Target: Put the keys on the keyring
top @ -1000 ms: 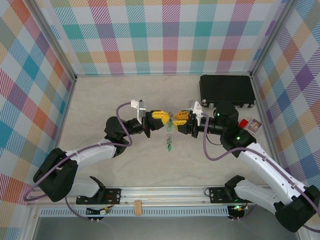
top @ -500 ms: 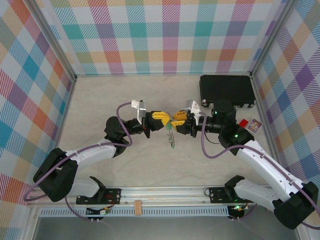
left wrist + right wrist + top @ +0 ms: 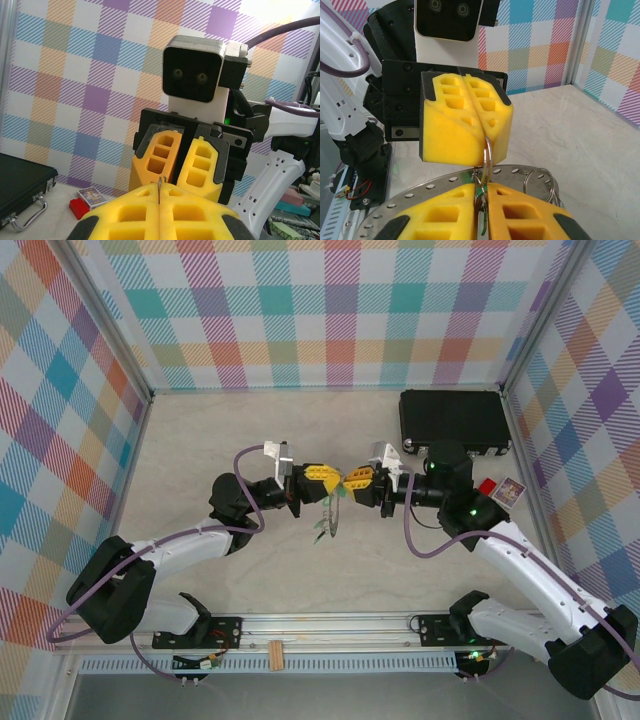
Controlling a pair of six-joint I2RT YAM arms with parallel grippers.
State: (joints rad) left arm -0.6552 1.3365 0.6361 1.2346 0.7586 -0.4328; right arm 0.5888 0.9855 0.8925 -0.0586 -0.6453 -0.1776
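Note:
My left gripper is shut on the rim of the keyring, a thin grey metal ring seen edge-on, hanging from its yellow fingertips. Its rim pokes up between those jaws in the left wrist view. My right gripper faces it tip to tip, its jaws closed to a narrow gap around a small silver key with a green tag. In the top view the keyring dangles tilted below both grippers, a green tag at its lower left.
A black case lies at the back right, with a small card box and a red block near it. A flat perforated metal band with loose wire rings curves under my right fingers. Plaid walls close in three sides.
My right jaws have narrowed onto the key. The dangling ring and green tags have swung from hanging straight down to tilting toward the left. The left gripper has held still.

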